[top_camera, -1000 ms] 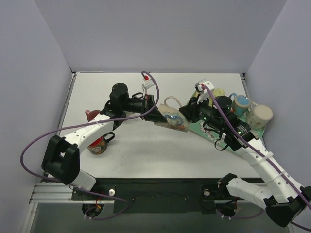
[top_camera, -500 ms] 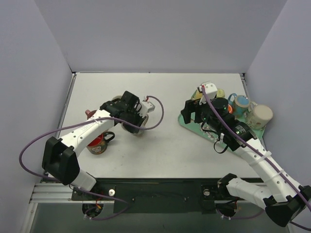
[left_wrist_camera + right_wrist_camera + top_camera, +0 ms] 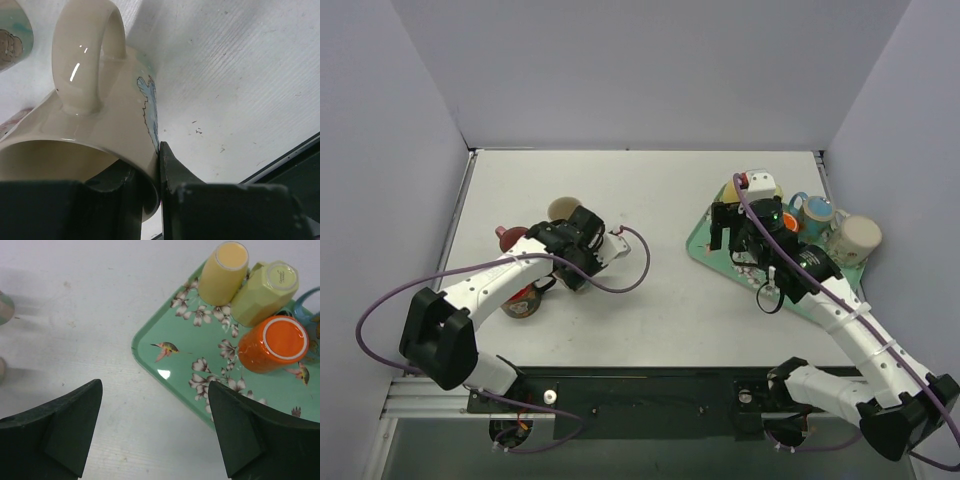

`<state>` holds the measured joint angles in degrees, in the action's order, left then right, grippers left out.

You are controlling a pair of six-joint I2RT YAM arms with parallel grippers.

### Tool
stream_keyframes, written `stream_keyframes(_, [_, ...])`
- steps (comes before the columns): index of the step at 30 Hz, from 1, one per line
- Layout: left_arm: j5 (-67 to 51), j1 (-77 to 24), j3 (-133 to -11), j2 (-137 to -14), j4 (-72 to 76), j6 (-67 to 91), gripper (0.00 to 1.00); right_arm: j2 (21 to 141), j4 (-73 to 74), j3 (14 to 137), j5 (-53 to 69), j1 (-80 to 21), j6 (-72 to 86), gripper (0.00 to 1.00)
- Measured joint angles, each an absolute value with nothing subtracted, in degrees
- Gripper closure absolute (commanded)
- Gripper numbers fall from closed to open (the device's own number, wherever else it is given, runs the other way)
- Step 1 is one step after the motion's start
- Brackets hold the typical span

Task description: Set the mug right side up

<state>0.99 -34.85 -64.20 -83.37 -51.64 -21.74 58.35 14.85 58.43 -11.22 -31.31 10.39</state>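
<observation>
The cream mug (image 3: 100, 115), with a big handle and a blue drawing on its side, hangs just above the table in the left wrist view. My left gripper (image 3: 159, 165) is shut on its wall at the rim, one finger inside and one outside. From above, the mug's (image 3: 562, 208) mouth faces up, beside my left gripper (image 3: 582, 238) on the left half of the table. My right gripper (image 3: 155, 385) is open and holds nothing, hovering over the near-left edge of the green tray (image 3: 170, 365). In the top view, the right gripper (image 3: 725, 228) is far from the mug.
The flowered tray (image 3: 705, 250) carries a yellow mug (image 3: 224, 271), a pale green mug (image 3: 265, 290) and an orange mug (image 3: 272, 344), bases up. More mugs (image 3: 850, 238) stand at the tray's far right. A dark red mug (image 3: 525, 298) and a red object (image 3: 507, 236) lie beneath the left arm.
Both grippers met at the mug mid-table. The right gripper then opened and drew back over the tray. The left arm carried the mug leftward and turned it.
</observation>
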Motion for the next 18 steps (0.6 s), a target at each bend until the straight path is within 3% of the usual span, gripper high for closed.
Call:
stream_keyframes(8, [3.4, -34.6, -64.7, -83.4, -56.5, -26.2, 1.0, 60.5, 19.6, 59.9, -11.9, -23.3, 13.5, 0.18])
stream_keyframes(9, [3.4, -34.5, -64.7, -83.4, -57.2, -26.7, 0.94, 60.5, 19.7, 59.9, -11.8, -22.9, 13.5, 0.17])
stream_keyframes(12, [2.7, -34.0, -65.1, -83.7, -59.2, -28.1, 0.57, 60.5, 20.4, 59.9, -11.8, -22.2, 13.5, 0.14])
stream_keyframes(14, [2.5, -33.8, -65.7, -83.9, -59.9, -29.2, 0.47, 60.7, 20.9, 60.1, -11.7, -20.8, 13.6, 0.13])
stream_keyframes(18, [2.4, -32.9, -68.4, -83.9, -59.9, -29.9, 0.36, 63.3, 22.1, 61.6, -12.4, -14.1, 14.4, 0.13])
